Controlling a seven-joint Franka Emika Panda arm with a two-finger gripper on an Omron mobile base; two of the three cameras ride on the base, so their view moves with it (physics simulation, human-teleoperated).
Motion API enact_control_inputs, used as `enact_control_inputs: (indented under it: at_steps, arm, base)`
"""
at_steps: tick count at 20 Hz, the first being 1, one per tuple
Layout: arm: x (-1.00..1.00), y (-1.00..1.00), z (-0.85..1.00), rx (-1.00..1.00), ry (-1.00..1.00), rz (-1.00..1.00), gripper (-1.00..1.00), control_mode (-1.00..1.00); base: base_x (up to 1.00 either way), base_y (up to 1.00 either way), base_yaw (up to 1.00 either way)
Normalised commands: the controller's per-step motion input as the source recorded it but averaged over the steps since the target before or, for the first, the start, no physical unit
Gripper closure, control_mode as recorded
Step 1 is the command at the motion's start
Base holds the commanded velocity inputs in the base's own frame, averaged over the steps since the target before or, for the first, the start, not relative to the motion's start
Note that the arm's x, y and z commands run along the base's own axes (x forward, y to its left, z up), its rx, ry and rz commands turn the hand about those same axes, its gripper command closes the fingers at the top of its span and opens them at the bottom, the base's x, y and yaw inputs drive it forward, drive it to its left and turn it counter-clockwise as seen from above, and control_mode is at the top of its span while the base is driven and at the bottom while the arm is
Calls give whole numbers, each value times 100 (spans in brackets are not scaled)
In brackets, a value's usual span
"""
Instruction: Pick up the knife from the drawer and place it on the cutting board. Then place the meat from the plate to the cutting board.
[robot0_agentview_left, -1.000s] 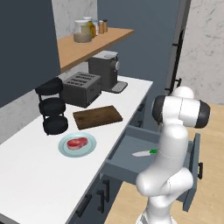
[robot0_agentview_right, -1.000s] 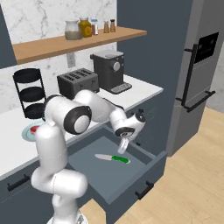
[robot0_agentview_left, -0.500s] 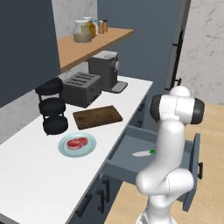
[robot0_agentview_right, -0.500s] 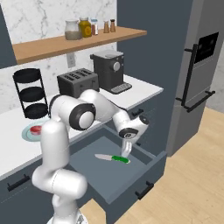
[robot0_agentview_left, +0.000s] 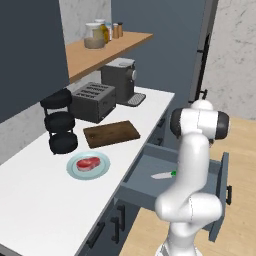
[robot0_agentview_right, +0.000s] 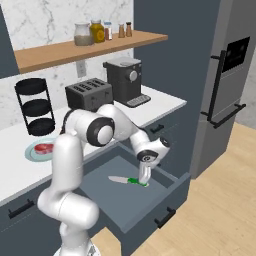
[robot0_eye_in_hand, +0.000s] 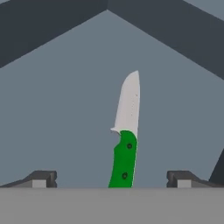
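The drawer (robot0_agentview_right: 150, 210) stands pulled out below the counter, and the knife (robot0_agentview_right: 125, 180) lies flat on its floor, green handle towards the drawer's front. My gripper (robot0_agentview_right: 143, 179) reaches down into the drawer right over the handle, jaws wide open. In the hand view the knife (robot0_eye_in_hand: 127, 135) lies between my fingertips (robot0_eye_in_hand: 39, 177), its handle end level with them, with nothing gripped. On the counter the dark cutting board (robot0_agentview_left: 111, 133) lies in front of the toaster. Near it, the red meat (robot0_agentview_left: 88, 163) rests on the blue-green plate (robot0_agentview_left: 75, 172).
A toaster (robot0_agentview_left: 93, 101), a coffee machine (robot0_agentview_left: 121, 80) and a black tiered stand (robot0_agentview_left: 59, 127) line the back of the counter. Jars stand on a wooden shelf (robot0_agentview_left: 100, 50) above. A tall dark cabinet with an oven (robot0_agentview_right: 225, 75) rises to the right.
My hand has sunk lower into the drawer, down onto the knife's handle. The jaws have stayed open and the knife has not moved.
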Motion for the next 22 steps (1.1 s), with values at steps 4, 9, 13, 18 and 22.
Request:
enact_control_inputs:
  at_steps: [4,9,13,18,22]
  arm:
    - [6,1,-17,7,0,4,-100,-100]
    - [16,1,-23,0,2,4,-100,-100]
    - [3,0,-27,0,4,1,-100,-100]
    - [1,0,-33,0,0,0,-100,-100]
    - [0,0,-28,0,0,0,-100,-100]
  base:
    - [0,0,0]
    - [0,0,0]
    - [0,0,0]
    - [0,0,0]
    - [0,0,0]
